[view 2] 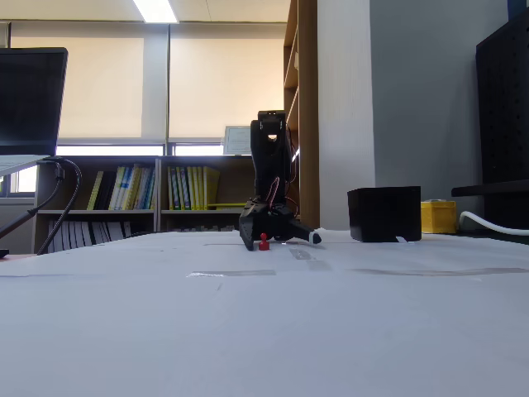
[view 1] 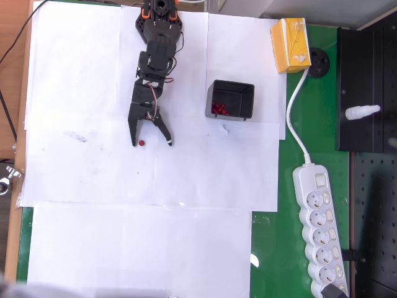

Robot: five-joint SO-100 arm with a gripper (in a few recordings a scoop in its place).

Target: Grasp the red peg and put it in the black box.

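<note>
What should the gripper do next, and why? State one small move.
Probably close on the red peg. In the overhead view the gripper is open with the peg between its fingertips, nearer the left one; the fixed view shows the peg standing on the paper at the fingers' level. The black box comes after.

Black arm [view 1: 155,59] reaches down picture from base at top edge of overhead view, links folded, wrist pitched down toward paper [view 1: 93,161]. Gripper [view 1: 151,143] low over paper, jaws spread wide: one fingertip [view 1: 133,143] left, other fingertip, white-tipped [view 1: 170,144], right. In fixed view arm [view 2: 271,161] stands upright, gripper [view 2: 277,240] down at paper level, white-tipped finger [view 2: 314,238] sticking out right. Peg [view 1: 142,143] lies between fingers, nearer left one, no contact discernible
</note>
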